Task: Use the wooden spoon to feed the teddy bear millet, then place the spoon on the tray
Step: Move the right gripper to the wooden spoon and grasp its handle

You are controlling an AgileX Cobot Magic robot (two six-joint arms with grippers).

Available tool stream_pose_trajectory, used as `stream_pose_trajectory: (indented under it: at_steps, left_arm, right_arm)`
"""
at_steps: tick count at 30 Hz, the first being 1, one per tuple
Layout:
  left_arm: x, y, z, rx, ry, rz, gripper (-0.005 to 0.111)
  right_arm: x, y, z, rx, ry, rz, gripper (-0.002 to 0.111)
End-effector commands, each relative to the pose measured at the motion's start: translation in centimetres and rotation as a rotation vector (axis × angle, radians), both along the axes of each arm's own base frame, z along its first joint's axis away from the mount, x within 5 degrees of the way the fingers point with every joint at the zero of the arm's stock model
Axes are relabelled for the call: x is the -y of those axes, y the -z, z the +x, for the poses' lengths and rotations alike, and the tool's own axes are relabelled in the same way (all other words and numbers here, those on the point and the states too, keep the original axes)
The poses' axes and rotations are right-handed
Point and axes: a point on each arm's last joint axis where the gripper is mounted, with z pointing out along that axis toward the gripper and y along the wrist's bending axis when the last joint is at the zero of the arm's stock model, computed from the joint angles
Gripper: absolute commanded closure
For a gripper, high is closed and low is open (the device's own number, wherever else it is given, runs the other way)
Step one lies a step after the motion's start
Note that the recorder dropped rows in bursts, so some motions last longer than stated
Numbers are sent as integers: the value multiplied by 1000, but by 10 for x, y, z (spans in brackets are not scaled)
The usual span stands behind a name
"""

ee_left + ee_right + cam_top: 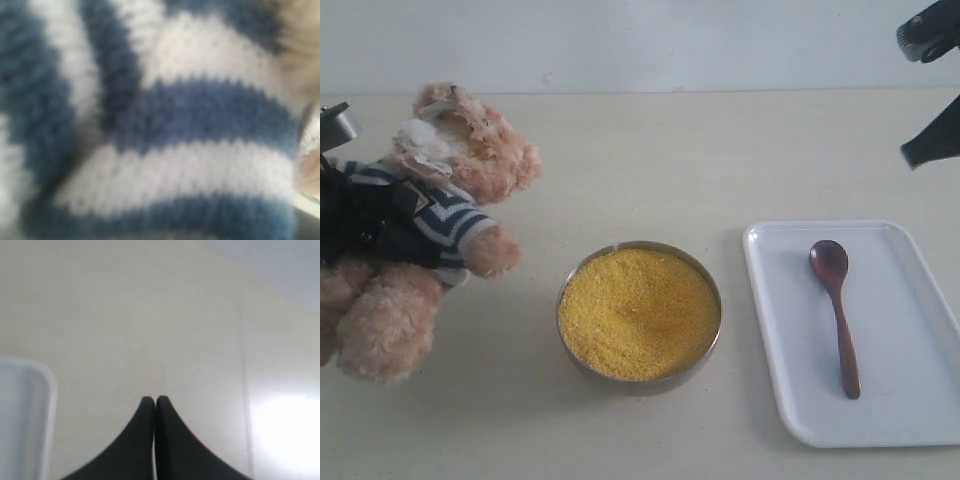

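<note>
Now, wooden spoon [837,310] lying in tray [910,420] by counter's [650,150] right edge, right gripper [155,401] pressed together, empty, left gripper [355,225] against teddy bear [470,150], grip cannot tell, millet [638,312] mid-counter

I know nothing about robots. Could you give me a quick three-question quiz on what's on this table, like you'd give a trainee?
1. True or false: the spoon lies in the bowl of millet.
2. The right gripper is: A) wide open, B) shut with nothing in it, C) shut on the spoon.
3. In the exterior view, what stands between the teddy bear and the tray?
Key: 1 false, the spoon lies on the tray. 2 B. 3 the bowl of millet.
</note>
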Motion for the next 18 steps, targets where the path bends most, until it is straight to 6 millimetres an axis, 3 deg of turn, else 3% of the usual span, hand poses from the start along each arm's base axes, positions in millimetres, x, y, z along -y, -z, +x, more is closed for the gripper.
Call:
stream_pose_trajectory:
  at_steps: [1, 4, 6, 9, 18]
  left_arm:
    - [1, -3, 0, 23, 1, -2, 103]
    - [0, -3, 0, 28, 7, 14, 103]
    - [0, -3, 0, 30, 7, 17, 103]
    - [0, -3, 0, 32, 4, 15, 103]
    - [0, -3, 1, 32, -2, 8, 103]
  right_arm:
    - [-33, 4, -7, -328, -58, 311, 104]
    - [-44, 14, -22, -422, -72, 459, 88]
    - [-45, 22, -34, -444, -59, 509, 71]
    - [-45, 38, -50, -450, -38, 566, 56]
    - [-38, 93, -82, -382, 4, 641, 55]
